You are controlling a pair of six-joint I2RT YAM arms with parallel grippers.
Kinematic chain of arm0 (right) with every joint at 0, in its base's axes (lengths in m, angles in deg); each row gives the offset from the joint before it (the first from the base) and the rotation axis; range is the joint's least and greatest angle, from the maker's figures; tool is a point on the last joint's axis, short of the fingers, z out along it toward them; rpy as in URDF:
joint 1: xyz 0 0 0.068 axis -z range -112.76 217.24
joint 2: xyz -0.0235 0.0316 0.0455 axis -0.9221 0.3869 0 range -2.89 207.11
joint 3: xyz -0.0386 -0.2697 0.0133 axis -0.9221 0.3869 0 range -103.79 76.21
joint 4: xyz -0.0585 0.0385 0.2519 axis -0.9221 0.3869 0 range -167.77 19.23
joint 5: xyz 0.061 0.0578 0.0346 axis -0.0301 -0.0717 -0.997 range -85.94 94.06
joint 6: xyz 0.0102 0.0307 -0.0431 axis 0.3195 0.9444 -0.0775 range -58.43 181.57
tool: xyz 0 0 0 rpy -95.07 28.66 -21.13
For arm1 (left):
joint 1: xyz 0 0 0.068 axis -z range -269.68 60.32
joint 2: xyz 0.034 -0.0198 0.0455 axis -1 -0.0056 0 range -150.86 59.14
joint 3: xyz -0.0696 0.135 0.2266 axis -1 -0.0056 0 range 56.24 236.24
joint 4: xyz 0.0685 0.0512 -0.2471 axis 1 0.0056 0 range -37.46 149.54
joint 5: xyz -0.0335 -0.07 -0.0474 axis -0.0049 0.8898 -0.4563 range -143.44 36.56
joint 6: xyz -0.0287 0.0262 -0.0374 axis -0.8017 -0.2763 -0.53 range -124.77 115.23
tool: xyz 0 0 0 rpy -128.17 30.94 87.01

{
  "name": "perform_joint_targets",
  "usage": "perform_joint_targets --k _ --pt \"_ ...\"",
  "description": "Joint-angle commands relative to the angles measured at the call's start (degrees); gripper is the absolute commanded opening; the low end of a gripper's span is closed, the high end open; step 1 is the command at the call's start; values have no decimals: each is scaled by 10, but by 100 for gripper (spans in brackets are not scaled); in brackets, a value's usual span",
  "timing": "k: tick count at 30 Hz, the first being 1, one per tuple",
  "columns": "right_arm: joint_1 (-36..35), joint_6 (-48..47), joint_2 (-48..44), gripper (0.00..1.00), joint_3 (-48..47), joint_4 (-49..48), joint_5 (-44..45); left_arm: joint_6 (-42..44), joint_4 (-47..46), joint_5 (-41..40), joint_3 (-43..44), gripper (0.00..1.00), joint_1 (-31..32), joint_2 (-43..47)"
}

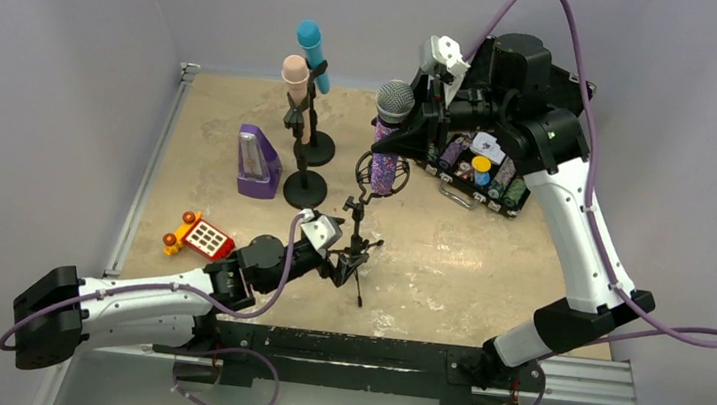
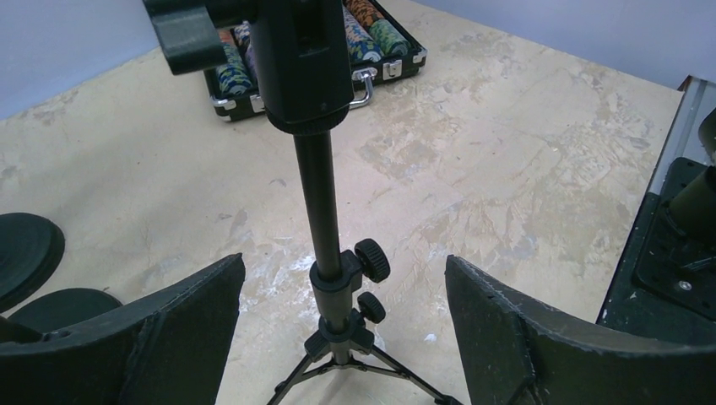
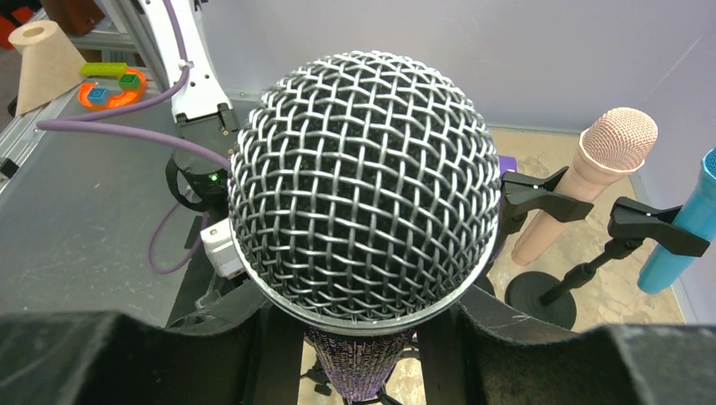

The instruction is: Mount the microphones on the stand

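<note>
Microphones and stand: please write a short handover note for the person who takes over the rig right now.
Left gripper: open, one finger on each side of the tripod stand pole, not touching it.
Right gripper: shut on the purple microphone, just under its mesh head.
Done: the turquoise microphone and the peach microphone sit clipped in their round-base stands at the back.
Purple microphone: upright over the tripod stand. I cannot tell if its body is fully seated in the ring mount.
Left to do: seat it, release it, and pull both arms back.
</note>
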Motion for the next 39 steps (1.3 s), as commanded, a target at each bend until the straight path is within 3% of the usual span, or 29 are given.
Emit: perform_joint_targets --k 1,15,39 --pt "-5 23 -9 0 4 -7 30 23 -32 -17 37 91 -3 -18" --pt "-4 39 -41 0 -72 -3 -1 8 -10 -18 21 91 -3 14" --pt "-3 45 45 0 -163 -16 19 5 13 -11 18 92 -3 33"
